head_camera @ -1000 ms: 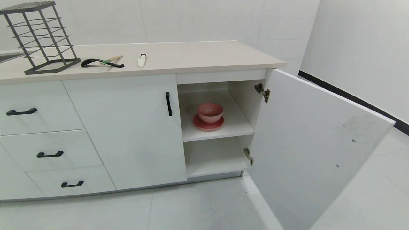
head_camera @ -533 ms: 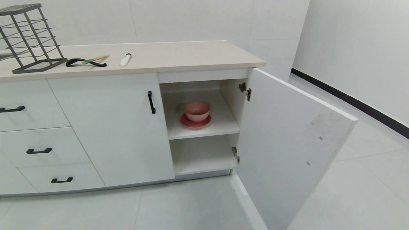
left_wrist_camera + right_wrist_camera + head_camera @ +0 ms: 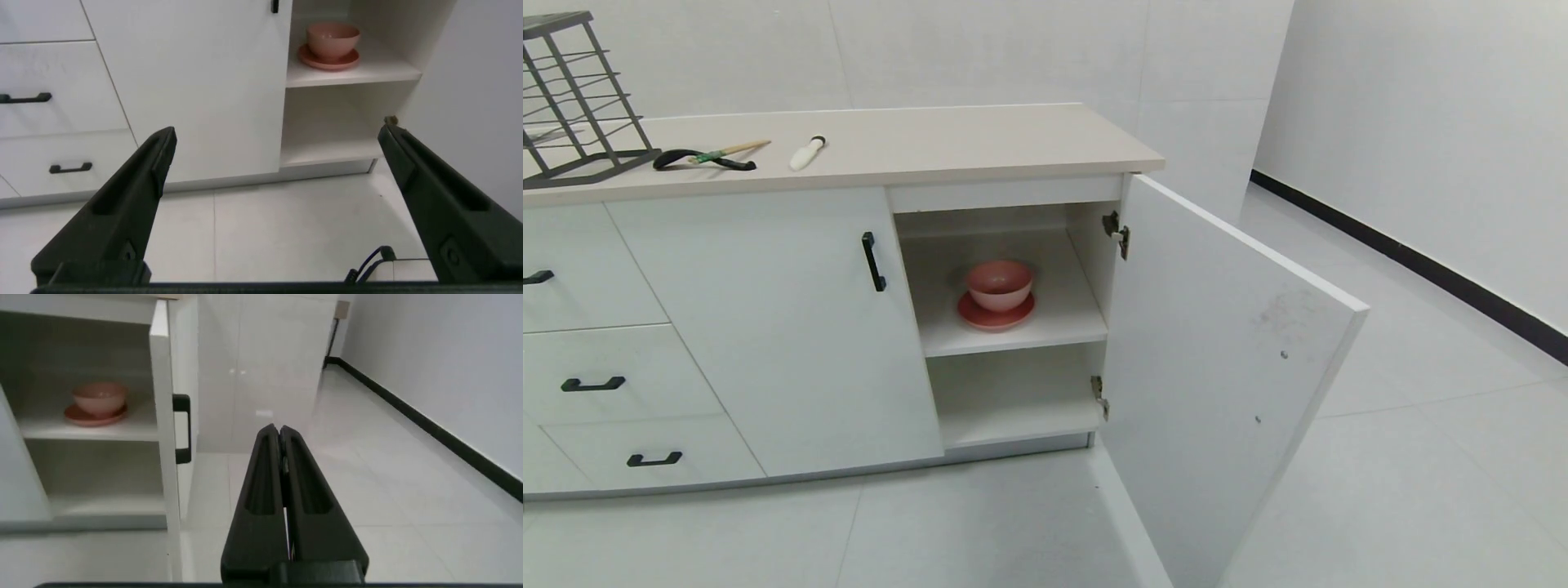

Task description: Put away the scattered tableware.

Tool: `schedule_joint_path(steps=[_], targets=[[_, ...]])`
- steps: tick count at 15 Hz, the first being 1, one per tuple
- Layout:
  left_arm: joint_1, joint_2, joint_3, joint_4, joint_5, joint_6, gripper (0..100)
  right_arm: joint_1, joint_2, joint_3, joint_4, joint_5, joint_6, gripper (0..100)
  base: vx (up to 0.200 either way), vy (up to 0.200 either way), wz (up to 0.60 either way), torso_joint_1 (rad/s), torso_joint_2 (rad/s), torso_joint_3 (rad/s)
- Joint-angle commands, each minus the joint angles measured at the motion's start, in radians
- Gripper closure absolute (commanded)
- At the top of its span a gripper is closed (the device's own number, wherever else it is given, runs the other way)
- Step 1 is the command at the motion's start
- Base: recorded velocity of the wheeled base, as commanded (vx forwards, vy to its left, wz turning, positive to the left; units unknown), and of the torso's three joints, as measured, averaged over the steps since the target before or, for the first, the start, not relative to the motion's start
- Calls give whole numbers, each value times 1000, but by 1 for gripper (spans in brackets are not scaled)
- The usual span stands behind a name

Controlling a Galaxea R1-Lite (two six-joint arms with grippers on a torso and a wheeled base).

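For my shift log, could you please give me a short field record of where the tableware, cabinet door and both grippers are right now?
stored: pink round bowl on red round plate, upper cabinet shelf
door: white cabinet door, swung wide open
countertop: white utensil, black curved tool, dark wire rack
left gripper: open, empty
right gripper: shut, empty
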Motion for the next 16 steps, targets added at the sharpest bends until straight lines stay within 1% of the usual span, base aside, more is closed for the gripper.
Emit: schedule_joint_path(steps=[1,2,3,4,5,6,7,10,12,13,15,16], targets=[[1,2,0,-1,0,0,0,-21,263,-144,-24,78,-75,100,0,0,0,0,0,0],[1,2,0,-1,0,-2,0,-17,367,-172,-47,101,-112,100,0,0,0,0,0,0],[1,2,0,-1,0,-2,0,-10,450,-184,-99,133,-126,100,0,0,0,0,0,0],[1,2,0,-1,0,-2,0,-4,591,-187,-221,184,-148,100,0,0,0,0,0,0],[1,2,0,-1,0,-3,0,-4,663,-185,-291,202,-154,100,0,0,0,0,0,0],[1,2,0,-1,0,-3,0,3,821,-182,-432,250,-154,100,0,0,0,0,0,0],[1,2,0,-1,0,-3,0,5,930,-172,-523,279,-151,100,0,0,0,0,0,0],[1,2,0,-1,0,-3,0,13,1136,-130,-721,334,-148,100,0,0,0,0,0,0],[1,2,0,-1,0,-3,0,19,1248,-93,-876,433,-155,100,0,0,0,0,0,0],[1,2,0,-1,0,-3,0,25,1286,-81,-931,457,-158,100,0,0,0,0,0,0],[1,2,0,-1,0,-3,0,72,1395,-67,-1110,506,-177,100,0,0,0,0,0,0],[1,2,0,-1,0,-3,0,91,1436,-75,-1175,515,-187,100,0,0,0,0,0,0]])
